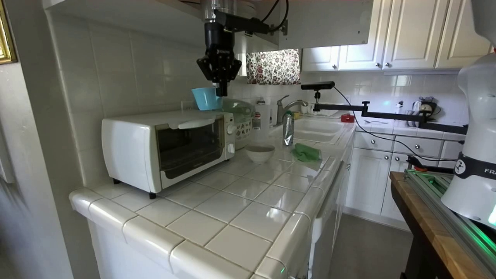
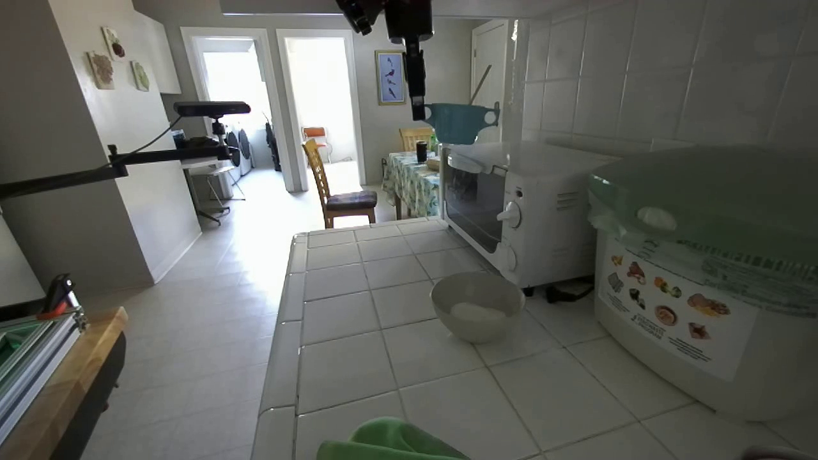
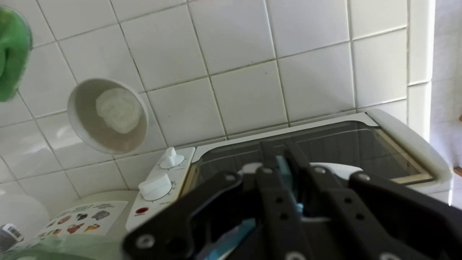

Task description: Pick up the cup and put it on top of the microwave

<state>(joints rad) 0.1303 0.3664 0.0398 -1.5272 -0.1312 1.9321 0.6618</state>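
Countertop (image 1: pixel 232 248), gripper (image 1: pixel 222 91) holding cup (image 1: pixel 205 99) above microwave (image 1: pixel 170 145), white patch (image 3: pixel 119 110) inside bowl (image 3: pixel 90 126)

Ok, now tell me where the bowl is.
The bowl is on the tiled counter, just right of centre in an exterior view, near the knob end of the microwave and left of the green-lidded container.

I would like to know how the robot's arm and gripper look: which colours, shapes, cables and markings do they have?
The arm is white and rounded, with a black band bearing a round emblem and the letters FRA. The gripper is black, with angular linkages, silvery screws and pale lettering; nearby cables are black.
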